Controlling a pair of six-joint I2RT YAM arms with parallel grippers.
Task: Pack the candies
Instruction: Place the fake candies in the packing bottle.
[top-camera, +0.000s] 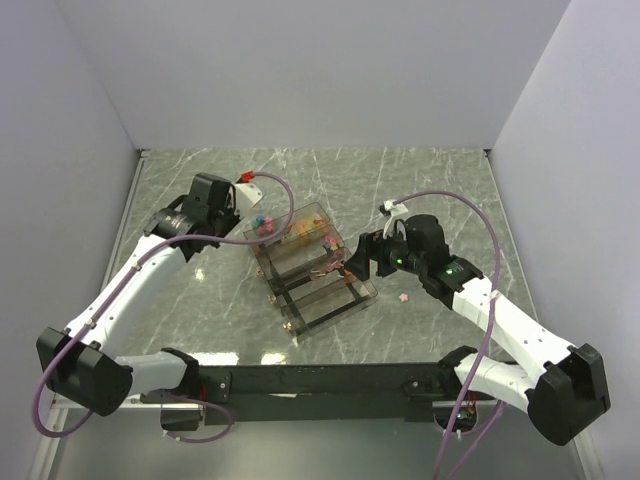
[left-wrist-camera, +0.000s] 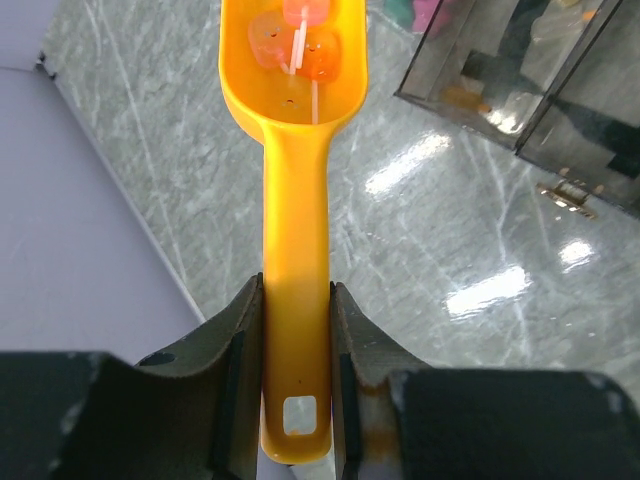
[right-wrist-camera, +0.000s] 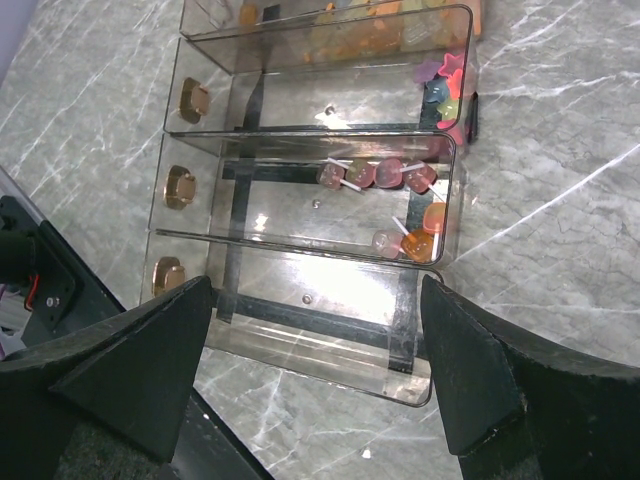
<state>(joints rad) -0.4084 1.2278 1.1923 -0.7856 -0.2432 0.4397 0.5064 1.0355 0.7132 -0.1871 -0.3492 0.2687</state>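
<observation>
Clenched on the yellow plastic scoop (left-wrist-camera: 295, 200), your left gripper (left-wrist-camera: 296, 300) holds small wrapped candies (left-wrist-camera: 298, 45) at twelve o'clock; right gripper (right-wrist-camera: 315, 290) gapes over the clear compartmented box (right-wrist-camera: 300, 132); tilting early would spill them.

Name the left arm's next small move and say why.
Probably swing the scoop rightward over the clear box and tip it. The left gripper clamps its handle, a few candies sit in its bowl, and the bowl hangs over table beside the box.
</observation>
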